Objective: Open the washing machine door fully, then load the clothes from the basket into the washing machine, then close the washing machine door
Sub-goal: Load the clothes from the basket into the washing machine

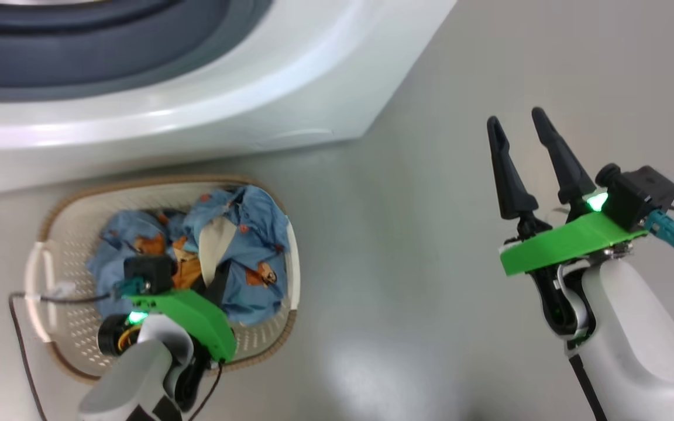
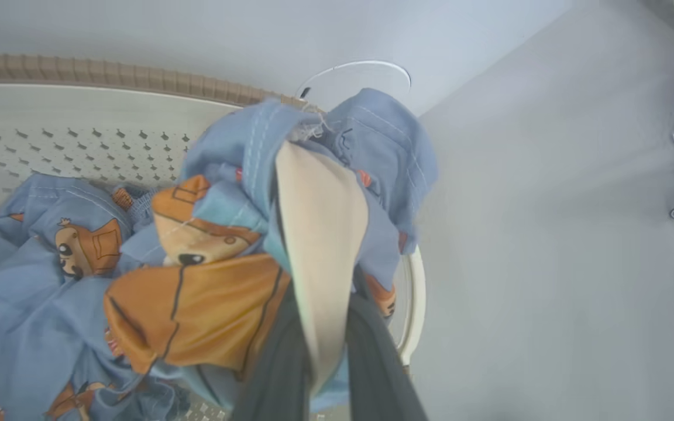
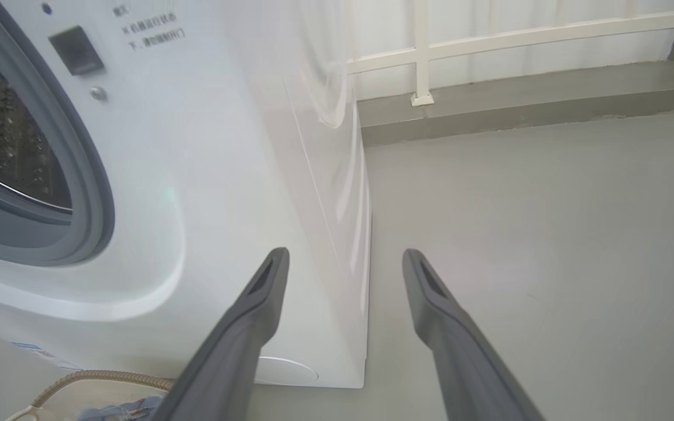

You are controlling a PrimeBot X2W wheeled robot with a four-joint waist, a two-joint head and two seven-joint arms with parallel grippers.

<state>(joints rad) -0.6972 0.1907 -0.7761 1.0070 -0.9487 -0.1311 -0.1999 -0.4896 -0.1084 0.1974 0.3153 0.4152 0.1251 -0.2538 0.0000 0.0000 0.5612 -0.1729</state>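
Observation:
The cream perforated basket (image 1: 74, 234) with a brown rim sits on the floor in front of the white washing machine (image 1: 226, 111). It holds light-blue clothes (image 1: 255, 234) printed with orange figures. My left gripper (image 1: 220, 275) reaches down into the pile. In the left wrist view the left gripper (image 2: 325, 351) is shut on a cream and blue fold of the clothes (image 2: 319, 234), which bunch up above the basket (image 2: 79, 134). My right gripper (image 1: 516, 118) hangs open over bare floor to the right, holding nothing. The washing machine door is out of view.
The right wrist view shows the right gripper (image 3: 346, 257) pointing at the machine's front right corner (image 3: 325, 234), with the steel drum (image 3: 3, 134) and grey gasket (image 3: 88, 193) uncovered at left. A white railing (image 3: 489, 38) lines the far wall. Grey floor (image 1: 430, 234) lies right of the basket.

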